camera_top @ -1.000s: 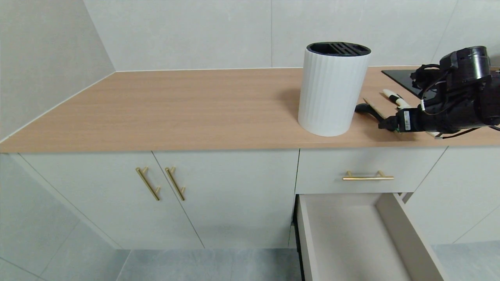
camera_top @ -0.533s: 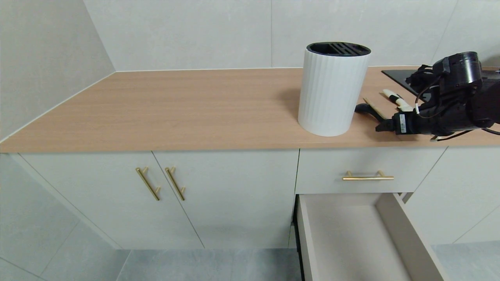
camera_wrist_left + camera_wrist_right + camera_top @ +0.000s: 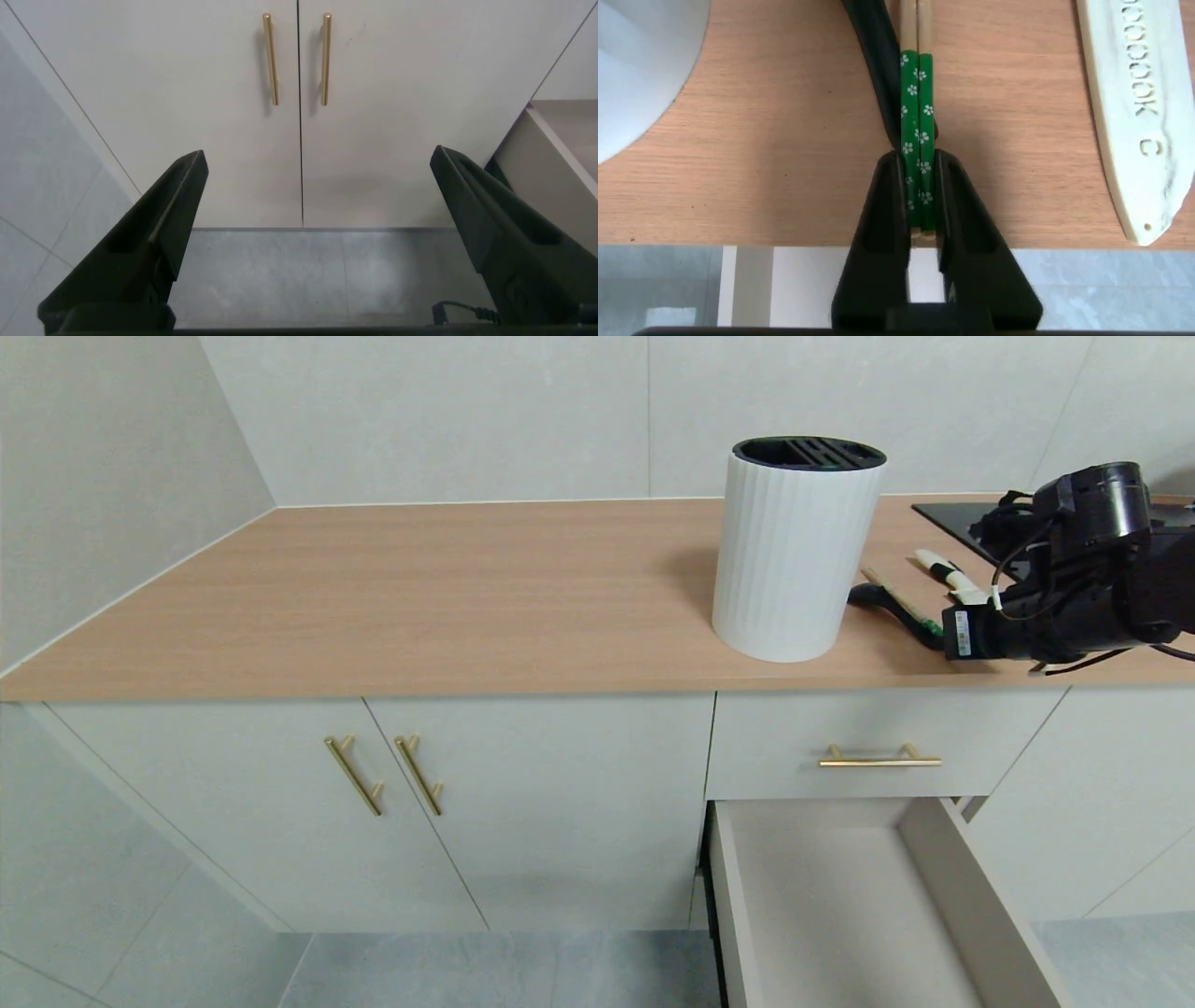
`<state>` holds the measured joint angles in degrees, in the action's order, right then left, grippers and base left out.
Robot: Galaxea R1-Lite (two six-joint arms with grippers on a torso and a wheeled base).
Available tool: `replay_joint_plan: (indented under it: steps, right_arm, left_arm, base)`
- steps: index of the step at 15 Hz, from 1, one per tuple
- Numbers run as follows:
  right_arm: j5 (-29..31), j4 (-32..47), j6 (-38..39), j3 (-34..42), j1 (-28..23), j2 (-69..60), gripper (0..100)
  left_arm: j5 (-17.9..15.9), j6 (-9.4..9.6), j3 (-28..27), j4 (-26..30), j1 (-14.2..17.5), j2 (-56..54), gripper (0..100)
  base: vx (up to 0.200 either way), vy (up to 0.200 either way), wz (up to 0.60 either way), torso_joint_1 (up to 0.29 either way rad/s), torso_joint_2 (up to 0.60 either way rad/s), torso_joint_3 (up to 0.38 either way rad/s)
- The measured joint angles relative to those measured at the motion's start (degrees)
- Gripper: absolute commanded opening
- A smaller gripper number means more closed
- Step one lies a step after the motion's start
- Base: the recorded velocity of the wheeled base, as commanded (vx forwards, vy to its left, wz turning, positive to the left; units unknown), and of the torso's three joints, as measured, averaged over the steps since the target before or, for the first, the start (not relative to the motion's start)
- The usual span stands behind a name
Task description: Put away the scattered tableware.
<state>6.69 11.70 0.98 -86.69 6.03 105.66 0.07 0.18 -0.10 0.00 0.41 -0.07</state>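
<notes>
Cupboard doors (image 3: 392,112) with brass bar handles face our left pincer (image 3: 318,159), which hangs low before them with its jaws spread wide and nothing between them, parked out of the way, we judge. On the wooden surface (image 3: 420,597) stands a white ribbed holder (image 3: 794,560) with a slotted black top. Just right of it lie a black utensil (image 3: 864,595) and, close against it, a pair of chopsticks (image 3: 915,93), flat and side by side. Our right pincer (image 3: 920,168) is closed on their green flowered ends near the surface's front edge, taking both at once so that they should lift as a pair. Farther right lies a white utensil (image 3: 1130,121), untouched. Below, a drawer (image 3: 976,905) stands pulled out, probably the place meant for them.
</notes>
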Motion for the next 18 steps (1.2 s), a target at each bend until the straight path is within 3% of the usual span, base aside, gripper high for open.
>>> replay_joint_plan:
  steps: [8,15,18]
  right_arm:
    - [0.1,0.3,2.3,3.9,-0.1,-7.8,0]
    - [-0.4,0.5,3.7,24.3,-0.1,-30.7,0]
    - [-3.2,8.4,2.1,29.8,0.4,-40.8,0]
  left_arm:
    - [0.0,0.00,0.0,0.0,0.0,0.0,100]
    - [0.0,0.00,0.0,0.0,0.0,0.0,100]
    - [0.0,0.02,0.0,0.0,0.0,0.0,100]
  base:
    - [0.000,0.000,0.00,0.000,0.00,0.000]
    - [0.000,0.000,0.00,0.000,0.00,0.000]
    - [0.000,0.000,0.00,0.000,0.00,0.000]
